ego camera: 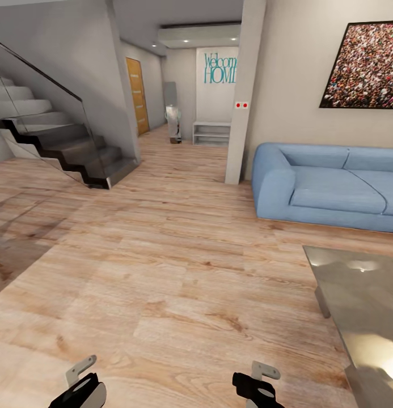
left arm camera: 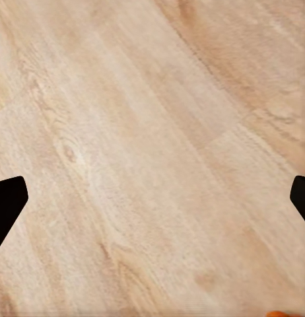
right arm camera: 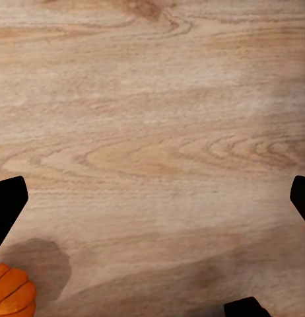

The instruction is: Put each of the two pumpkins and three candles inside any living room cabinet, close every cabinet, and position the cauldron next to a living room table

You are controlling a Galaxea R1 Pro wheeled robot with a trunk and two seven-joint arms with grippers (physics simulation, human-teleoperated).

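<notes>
Head view has me facing a wide stretch of wood floor [ego camera: 162, 272], with both arms tucked low at the frame's bottom: the left tool [ego camera: 80, 382] and the right tool [ego camera: 258, 382]. Each wrist view shows its 2 dark fingertips standing far apart over bare planks, so both tools are spread wide and carry nothing.

1 pumpkin [right arm camera: 12, 290] sits on the floor just beside the right tool, near one fingertip [right arm camera: 7, 205] and a little behind the reach line. An orange sliver [left arm camera: 279, 314] at the edge of the left wrist view may be the same pumpkin or the other one; I cannot tell. The glossy surface [ego camera: 360, 294] of the coffee table lies ahead and outboard of the right tool.

My worry is the pumpkin: it is so close under the arms that a base move or a blind descent could nudge it and roll it away, and it is round enough to travel. The surface's near corner could also catch the right arm if I swing outward.

Room is generous ahead and toward the left tool's side; the blue sofa [ego camera: 326, 187] and staircase [ego camera: 60, 141] stand well off.
</notes>
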